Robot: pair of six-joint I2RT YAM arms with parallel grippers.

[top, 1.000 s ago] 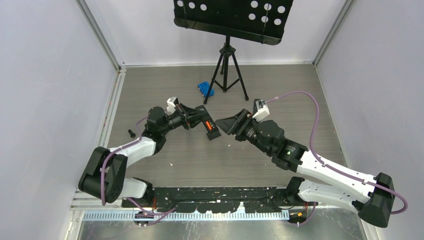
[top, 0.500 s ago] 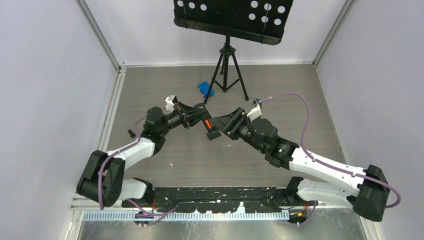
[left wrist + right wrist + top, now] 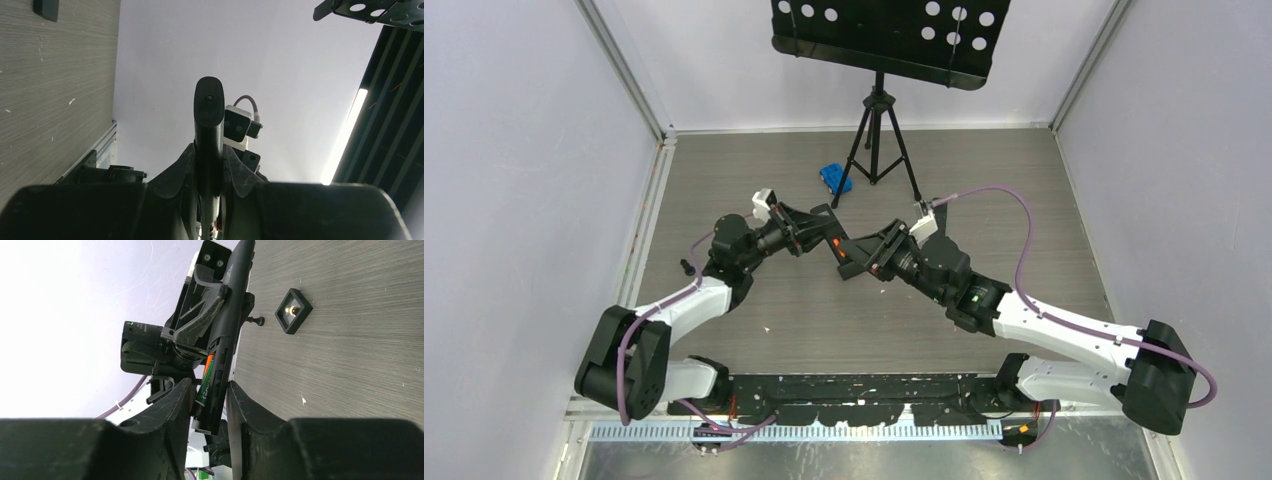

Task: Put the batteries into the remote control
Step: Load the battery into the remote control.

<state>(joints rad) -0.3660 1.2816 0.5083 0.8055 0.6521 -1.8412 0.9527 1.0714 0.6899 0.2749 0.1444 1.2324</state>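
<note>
The grey wood-grain desk [image 3: 1024, 200] is carrying a black music stand [image 3: 879, 100] at its far edge, and the two arms are meeting above its middle. The left tool [image 3: 822, 232] is pinching the slim black remote control [image 3: 844, 255] and holding it in the air. The right tool [image 3: 209, 387] is straddling the remote's lower end with a finger close against each side, though I cannot tell whether they are pressing it. A small blue object [image 3: 835, 178] and a black square frame [image 3: 293, 310] are lying on the desk, and a green-and-orange battery [image 3: 206, 375] is sitting in the remote's open compartment.
</note>
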